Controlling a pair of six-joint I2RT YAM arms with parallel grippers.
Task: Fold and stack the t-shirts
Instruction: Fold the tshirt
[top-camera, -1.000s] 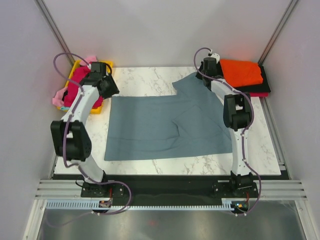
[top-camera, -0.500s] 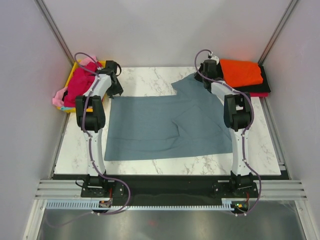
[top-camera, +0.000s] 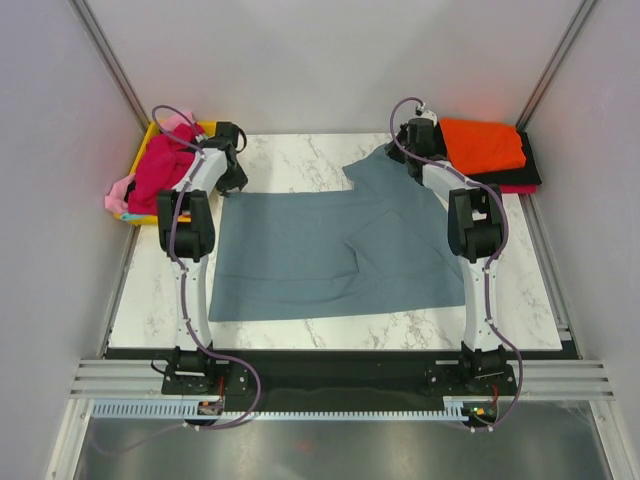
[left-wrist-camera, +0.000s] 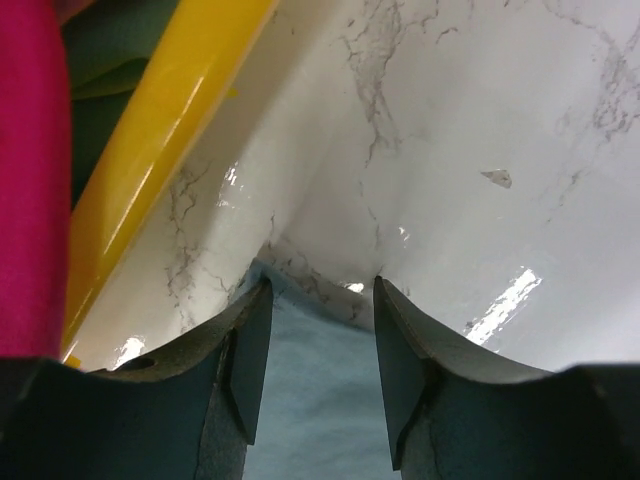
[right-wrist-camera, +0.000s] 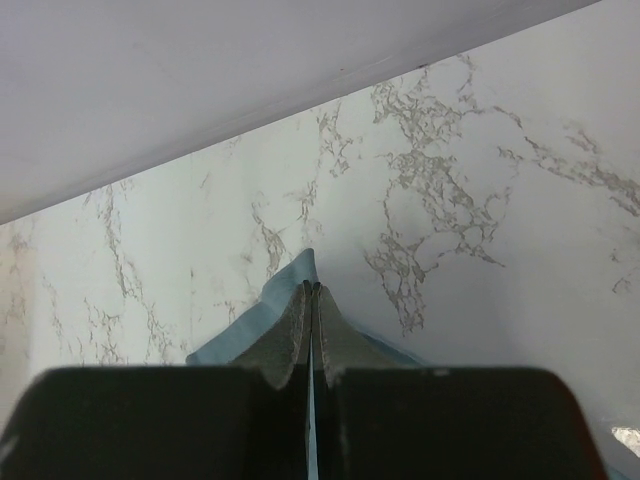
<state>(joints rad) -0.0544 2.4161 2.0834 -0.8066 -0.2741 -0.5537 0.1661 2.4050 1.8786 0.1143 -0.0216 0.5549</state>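
One large slate blue-grey t-shirt (top-camera: 330, 255) spread nearly flat over the middle of the marble counter (top-camera: 290, 160), with a crease near its centre and its far right part reaching toward the back edge. At the far left corner of that cloth, left pincer (left-wrist-camera: 318, 290), fingers (left-wrist-camera: 248, 345) apart, straddling the corner's tip, bare counter just beyond; impossible to tell whether touching the fabric. Just left of it, rim of the yellow tray (left-wrist-camera: 165, 135), and past that rim a magenta t-shirt (left-wrist-camera: 28, 180). From above, magenta t-shirt heaped in the tray at the counter's far left corner, a pink t-shirt (top-camera: 118, 195) spilling over the tray's outer side. At the far right part of the big shirt, right pincer (right-wrist-camera: 312, 292), fingers pressed together and clamped on the cloth's edge, fabric pinched into a small peak at the tips. Beside the right arm, in the far right corner, a folded stack: orange t-shirt (top-camera: 482, 143) on top, black t-shirt (top-camera: 532, 168) under it, red t-shirt (top-camera: 515, 188) showing as a strip at the near edge.
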